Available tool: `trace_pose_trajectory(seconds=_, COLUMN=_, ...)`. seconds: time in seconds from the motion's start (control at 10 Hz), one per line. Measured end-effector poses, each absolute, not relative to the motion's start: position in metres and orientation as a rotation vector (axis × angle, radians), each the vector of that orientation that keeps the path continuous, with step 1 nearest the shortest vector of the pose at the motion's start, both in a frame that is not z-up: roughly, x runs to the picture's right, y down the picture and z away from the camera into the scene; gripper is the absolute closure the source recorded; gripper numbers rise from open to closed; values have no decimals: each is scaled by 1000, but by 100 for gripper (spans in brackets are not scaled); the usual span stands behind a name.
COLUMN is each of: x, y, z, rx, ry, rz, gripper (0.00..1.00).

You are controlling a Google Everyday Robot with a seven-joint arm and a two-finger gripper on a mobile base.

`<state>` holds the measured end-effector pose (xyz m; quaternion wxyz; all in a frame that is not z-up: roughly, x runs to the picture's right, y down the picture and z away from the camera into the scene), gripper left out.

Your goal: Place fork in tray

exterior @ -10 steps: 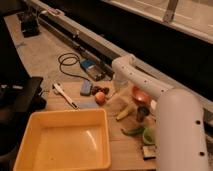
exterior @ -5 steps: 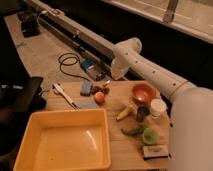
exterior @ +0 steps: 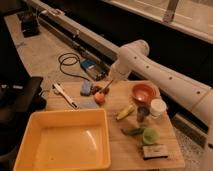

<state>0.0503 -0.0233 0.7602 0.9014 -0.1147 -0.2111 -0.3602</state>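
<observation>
One hand (exterior: pixel 106 86) hovers near the surface's (exterior: pixel 120 135) far edge, grip unclear; tray (exterior: pixel 64 145) sits near-left, its corner cut off.

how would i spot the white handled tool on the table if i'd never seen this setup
Start at the big yellow tray at the table's near left. Just behind it lies the tool, long and white-handled, left of the gripper and the blue block. No other tool lying on the table is that long and thin.

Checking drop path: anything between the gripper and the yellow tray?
Gripper hangs over the table at its far side. A small orange object sits between it and the tray; a white-handled tool lies off left. Both are low.
</observation>
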Motion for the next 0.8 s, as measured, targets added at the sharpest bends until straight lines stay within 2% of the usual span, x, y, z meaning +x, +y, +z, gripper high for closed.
trace_pose_trajectory(seconds=0.4, x=26, y=51, z=701, rx=-252, ry=-551, rz=-843, gripper=100)
trace_pose_trajectory(seconds=0.8, x=-14, y=119, z=679, rx=-310, ry=-797, rz=-1025, gripper=100)
